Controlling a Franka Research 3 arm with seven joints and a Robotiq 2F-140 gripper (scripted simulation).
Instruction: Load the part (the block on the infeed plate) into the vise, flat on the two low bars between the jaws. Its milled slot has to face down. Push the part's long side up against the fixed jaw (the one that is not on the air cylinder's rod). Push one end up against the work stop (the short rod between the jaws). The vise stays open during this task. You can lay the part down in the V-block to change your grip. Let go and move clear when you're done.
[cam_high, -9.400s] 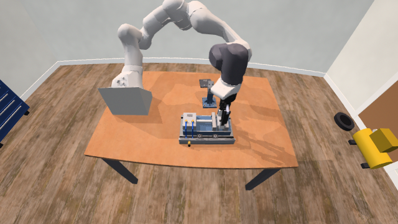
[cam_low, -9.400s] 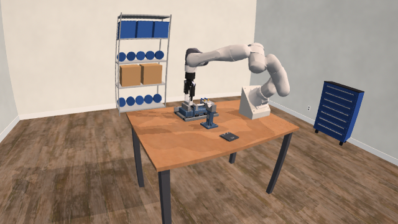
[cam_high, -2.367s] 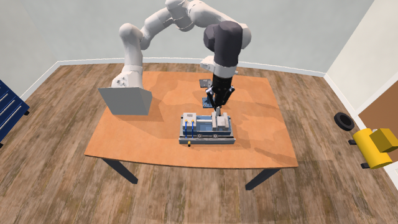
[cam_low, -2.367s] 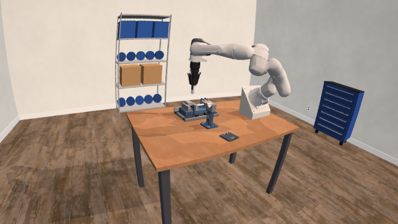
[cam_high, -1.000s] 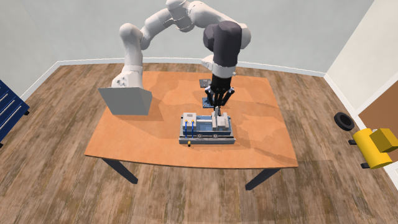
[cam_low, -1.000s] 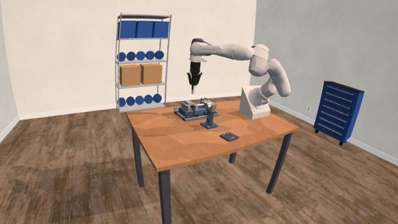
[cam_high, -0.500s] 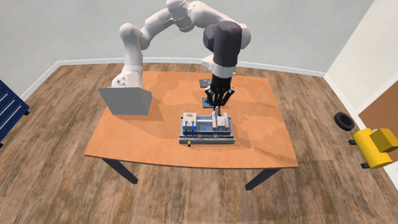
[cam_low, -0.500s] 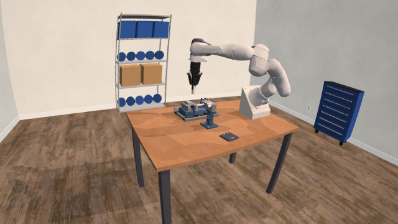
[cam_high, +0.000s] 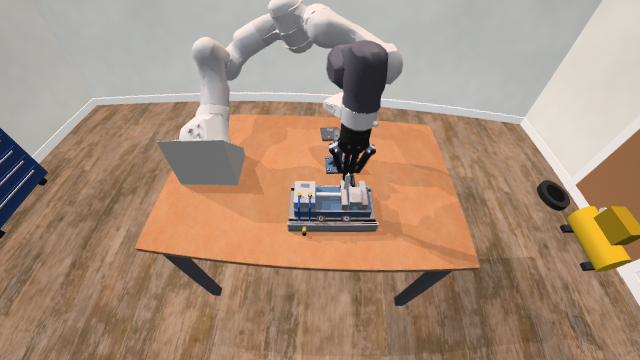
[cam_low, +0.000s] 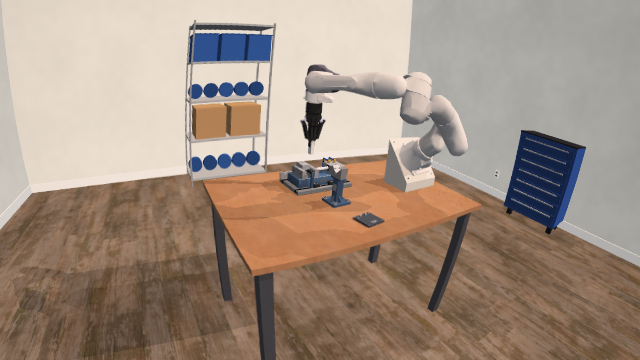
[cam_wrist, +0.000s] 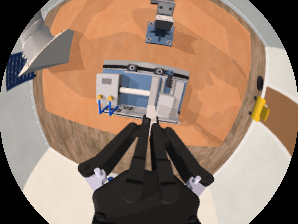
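Above the boxy metal vise (cam_high: 332, 222) on the matte orange counter (cam_high: 210, 220), the end effector (cam_high: 348, 179) hangs pinched closed on the part. The pale block in the fingers is the part (cam_high: 356, 196), so seating is still to come. Side view: the flat dark infeed plate (cam_low: 368, 219) is bare, and the blue V-block (cam_low: 336, 192) is grey-topped. Wrist view: black fingers are together. Next, lower the part into the vise between the jaws.

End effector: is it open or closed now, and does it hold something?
End effector: closed, fingers together, holding the part, above the vise.
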